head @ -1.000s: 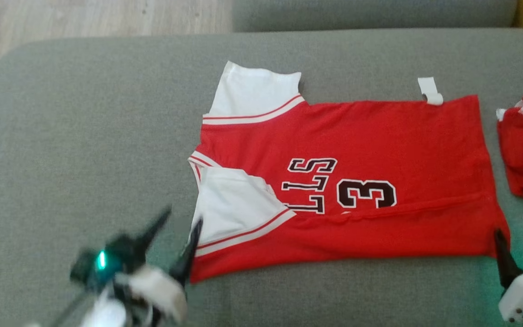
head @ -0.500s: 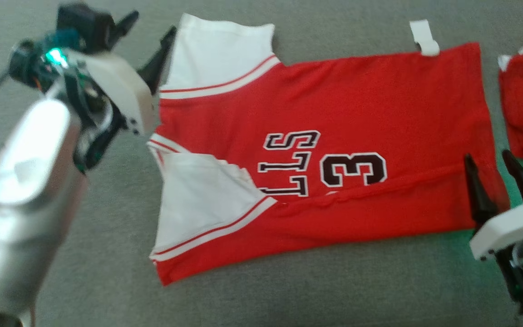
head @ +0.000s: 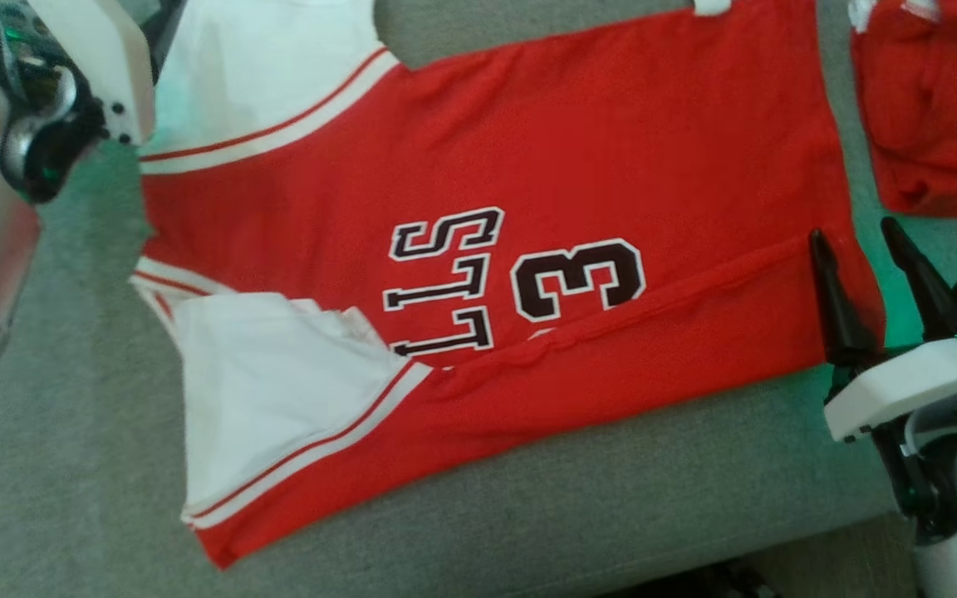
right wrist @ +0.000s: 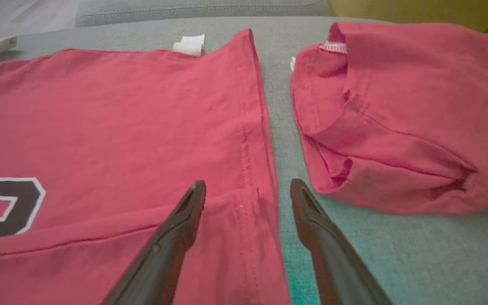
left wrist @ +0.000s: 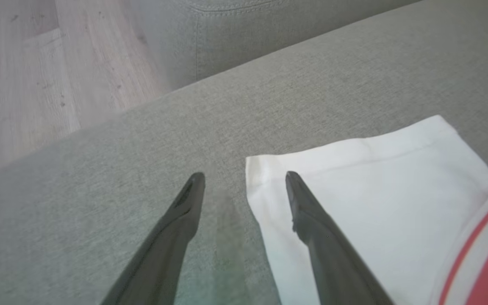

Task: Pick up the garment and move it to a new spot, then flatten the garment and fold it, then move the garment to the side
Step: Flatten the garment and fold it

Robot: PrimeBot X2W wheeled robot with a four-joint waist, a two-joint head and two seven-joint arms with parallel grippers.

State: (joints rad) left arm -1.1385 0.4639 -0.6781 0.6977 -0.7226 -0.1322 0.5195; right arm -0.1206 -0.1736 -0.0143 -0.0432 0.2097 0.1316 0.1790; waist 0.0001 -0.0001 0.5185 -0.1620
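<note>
The garment [head: 545, 149] is a red jersey with white sleeves and black lettering, lying on the grey sofa cushion [head: 545, 515] with its near side and near sleeve folded over the front. In the left wrist view my left gripper [left wrist: 244, 178] is open, low over the cushion. Its right finger lies over the corner of the far white sleeve [left wrist: 367, 186], its left finger over bare fabric. Its pale wrist housing [head: 96, 75] sits at the head view's top left. My right gripper [head: 852, 232] is open at the jersey's near hem corner. In the right wrist view the right gripper [right wrist: 247, 183] straddles the stitched hem edge [right wrist: 248, 140].
A second red garment [right wrist: 396, 118] lies bunched just right of the jersey, also seen as the red heap [head: 935, 108] at the head view's top right. A white tag [right wrist: 189, 44] sticks out at the jersey's far edge. Wooden floor [left wrist: 36, 76] lies beyond the cushion.
The head camera has tilted down, shifting the whole picture. My left arm swung from beside the near sleeve to the far sleeve's corner. My right gripper advanced onto the hem corner. Both stayed open.
</note>
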